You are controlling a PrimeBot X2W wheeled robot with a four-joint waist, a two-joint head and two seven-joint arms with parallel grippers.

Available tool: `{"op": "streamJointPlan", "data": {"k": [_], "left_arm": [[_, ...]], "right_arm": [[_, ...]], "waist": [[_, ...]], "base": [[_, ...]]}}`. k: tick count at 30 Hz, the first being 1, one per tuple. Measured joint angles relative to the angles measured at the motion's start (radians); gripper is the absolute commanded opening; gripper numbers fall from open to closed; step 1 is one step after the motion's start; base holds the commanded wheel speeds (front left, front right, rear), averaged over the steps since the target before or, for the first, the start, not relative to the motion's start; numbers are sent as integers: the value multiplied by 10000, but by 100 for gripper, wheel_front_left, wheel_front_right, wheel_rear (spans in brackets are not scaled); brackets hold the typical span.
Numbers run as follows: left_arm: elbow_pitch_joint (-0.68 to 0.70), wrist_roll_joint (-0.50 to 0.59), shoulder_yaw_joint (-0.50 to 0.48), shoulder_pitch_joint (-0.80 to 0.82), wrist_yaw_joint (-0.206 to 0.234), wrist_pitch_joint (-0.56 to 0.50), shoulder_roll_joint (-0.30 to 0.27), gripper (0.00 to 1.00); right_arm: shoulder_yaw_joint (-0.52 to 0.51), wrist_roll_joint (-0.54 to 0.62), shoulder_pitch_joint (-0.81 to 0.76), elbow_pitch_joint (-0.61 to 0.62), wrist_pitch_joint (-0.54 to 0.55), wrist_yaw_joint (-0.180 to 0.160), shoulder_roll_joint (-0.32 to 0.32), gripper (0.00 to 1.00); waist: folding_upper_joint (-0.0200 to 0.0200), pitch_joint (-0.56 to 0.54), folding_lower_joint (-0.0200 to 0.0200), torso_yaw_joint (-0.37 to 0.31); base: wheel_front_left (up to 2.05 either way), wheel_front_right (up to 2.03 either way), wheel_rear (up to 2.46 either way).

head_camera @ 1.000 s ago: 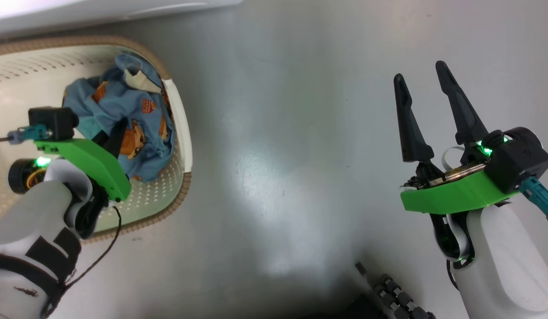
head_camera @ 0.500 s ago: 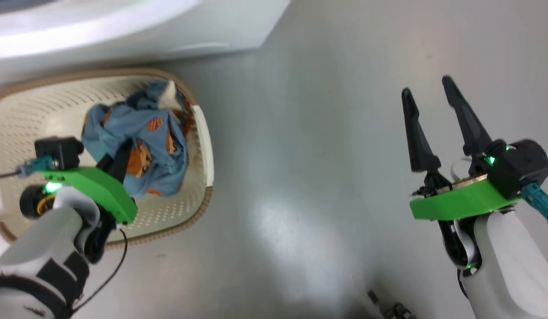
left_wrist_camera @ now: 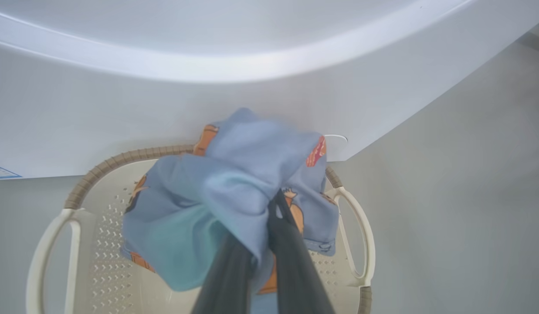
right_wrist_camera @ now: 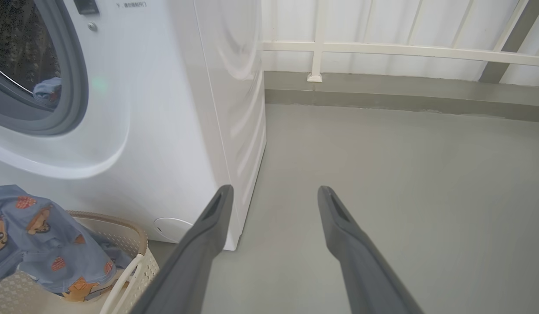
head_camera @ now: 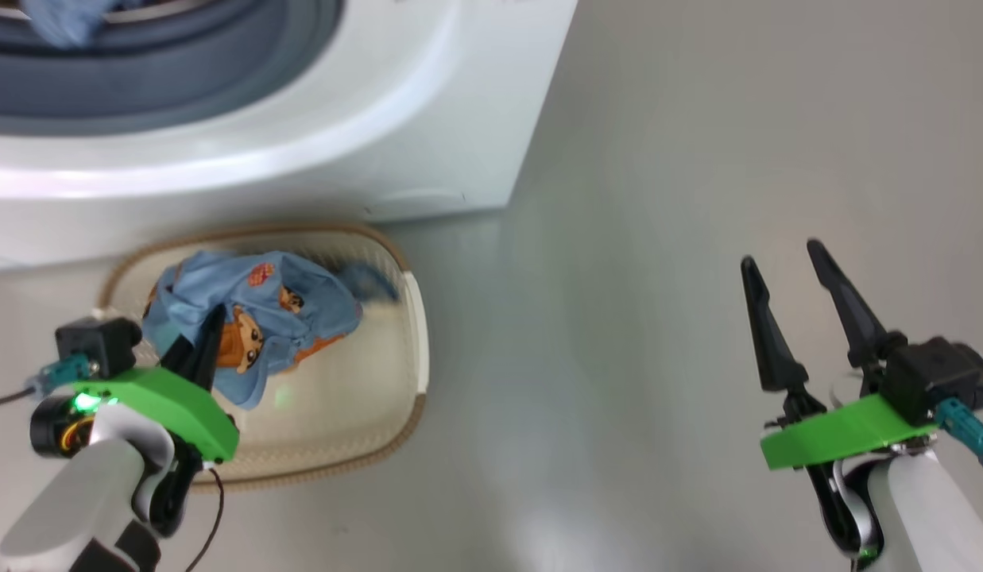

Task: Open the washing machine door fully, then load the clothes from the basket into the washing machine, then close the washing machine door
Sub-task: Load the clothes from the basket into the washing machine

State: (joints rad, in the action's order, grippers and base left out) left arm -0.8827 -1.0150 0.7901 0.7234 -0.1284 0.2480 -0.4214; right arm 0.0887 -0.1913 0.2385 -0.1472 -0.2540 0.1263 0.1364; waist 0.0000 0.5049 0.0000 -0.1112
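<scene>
Grey floor (head_camera: pixel 618 238) before the washing machine (head_camera: pixel 380 119), loading step: left gripper (head_camera: pixel 207 338) jaws clamped on the bear-print clothes (head_camera: pixel 268 318) bunched over the basket (head_camera: pixel 416 318), right gripper (head_camera: pixel 779 252) jaws spread, empty; next move likely a carry up into the drum (right_wrist_camera: pixel 21 43).

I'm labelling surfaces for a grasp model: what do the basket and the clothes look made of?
The basket: likely cream moulded plastic, slightly glossy, given its punched holes and smooth handles; brown rim looks woven, perhaps imitation. The clothes: soft matte printed fabric, shown by crumpled folds.
</scene>
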Motion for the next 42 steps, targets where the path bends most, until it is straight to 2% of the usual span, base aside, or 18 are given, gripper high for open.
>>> {"op": "streamJointPlan", "data": {"k": [13, 21, 33, 42], "left_arm": [[2011, 3480, -4017, -2623, 2, 2, 571, 0], [3689, 5024, -5854, -4450, 35, 0, 1058, 0], [6086, 6554, -7490, -6801, 163, 2, 1835, 0], [6596, 6920, -7887, -7107, 148, 2, 2207, 0]], "right_arm": [[-267, -19, -1255, -107, 0, 0, 322, 100], [-391, -42, -2100, -151, 2, 0, 460, 100], [-623, -44, -3006, -105, 2, 0, 481, 100], [-660, -44, -3115, -10, 2, 0, 443, 100]], "waist": [[0, -2175, 0, 435], [0, -3301, 0, 619], [0, -4463, 0, 817], [0, -4357, 0, 882]], "base": [[0, 0, 0], [0, 0, 0], [0, 0, 0], [0, 0, 0]]}}
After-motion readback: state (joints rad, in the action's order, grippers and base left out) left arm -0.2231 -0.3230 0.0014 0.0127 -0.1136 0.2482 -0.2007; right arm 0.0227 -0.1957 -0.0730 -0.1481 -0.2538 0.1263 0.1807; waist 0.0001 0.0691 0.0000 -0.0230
